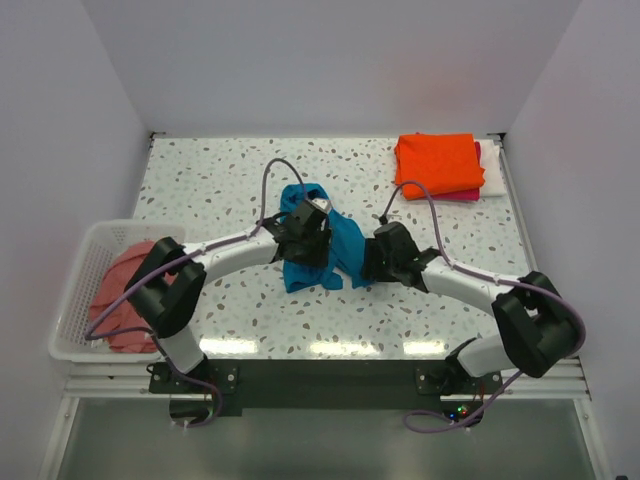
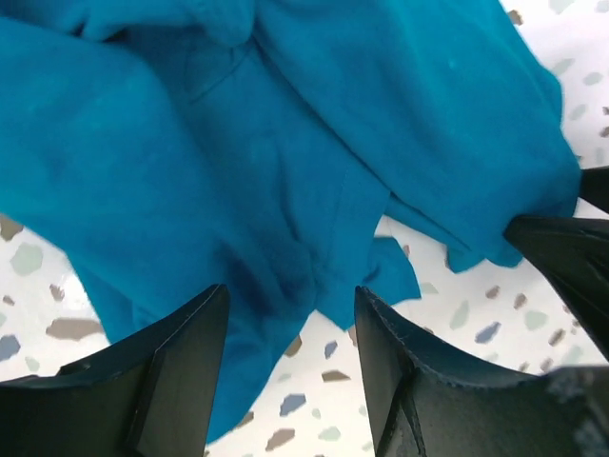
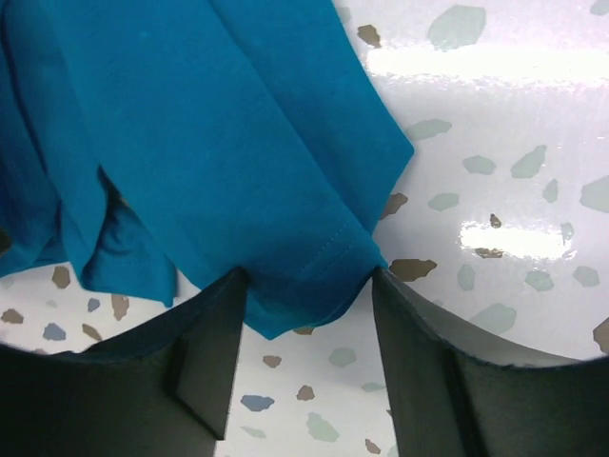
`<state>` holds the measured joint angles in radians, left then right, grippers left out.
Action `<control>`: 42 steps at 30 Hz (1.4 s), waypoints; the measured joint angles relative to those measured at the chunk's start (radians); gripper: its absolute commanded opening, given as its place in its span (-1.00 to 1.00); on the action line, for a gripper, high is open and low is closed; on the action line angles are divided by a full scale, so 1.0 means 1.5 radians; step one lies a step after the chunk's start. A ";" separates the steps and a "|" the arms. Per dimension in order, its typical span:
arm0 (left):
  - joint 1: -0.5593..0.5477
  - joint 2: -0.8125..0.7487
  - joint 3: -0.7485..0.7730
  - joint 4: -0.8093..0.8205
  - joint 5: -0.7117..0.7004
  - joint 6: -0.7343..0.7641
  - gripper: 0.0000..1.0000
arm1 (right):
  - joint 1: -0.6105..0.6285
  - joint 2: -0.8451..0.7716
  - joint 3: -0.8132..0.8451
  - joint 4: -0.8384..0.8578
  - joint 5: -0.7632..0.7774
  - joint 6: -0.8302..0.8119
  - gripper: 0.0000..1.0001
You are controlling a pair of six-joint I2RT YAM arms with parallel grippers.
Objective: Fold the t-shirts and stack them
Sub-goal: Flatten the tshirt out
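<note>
The teal-blue t-shirt lies crumpled in the middle of the table, between my two grippers. My left gripper is open over its left part; cloth lies between and beyond the fingers. My right gripper is open at the shirt's right edge, a hemmed corner between its fingers. The orange t-shirt lies folded at the back right on a magenta one. The salmon-pink t-shirt sits bunched in the basket.
A white lattice basket stands at the table's left edge. A white folded cloth shows under the back-right stack. The terrazzo tabletop runs to walls on three sides.
</note>
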<state>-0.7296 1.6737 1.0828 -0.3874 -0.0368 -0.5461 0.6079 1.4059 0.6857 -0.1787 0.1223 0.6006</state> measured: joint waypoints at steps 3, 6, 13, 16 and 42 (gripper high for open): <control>-0.017 0.048 0.030 -0.007 -0.034 0.007 0.06 | 0.000 0.015 0.002 0.002 0.014 0.003 -0.21; -0.023 0.078 0.044 -0.023 -0.070 0.008 -0.22 | 0.000 0.033 0.010 0.003 0.023 0.005 -0.69; -0.023 0.082 0.044 -0.066 -0.153 0.003 -0.96 | 0.000 0.047 0.058 -0.030 0.063 -0.008 -1.00; -0.021 0.066 0.044 -0.090 -0.187 0.002 -1.00 | -0.016 0.045 0.100 -0.056 0.084 -0.025 -1.00; 0.372 -0.112 -0.016 -0.085 -0.041 -0.065 -1.00 | -0.308 0.291 0.503 -0.179 0.064 -0.095 -0.68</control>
<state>-0.1722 1.5059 1.0592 -0.5156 -0.0982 -0.6430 0.1459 1.8420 1.4406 -0.4477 0.2176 0.4587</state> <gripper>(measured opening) 0.015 0.098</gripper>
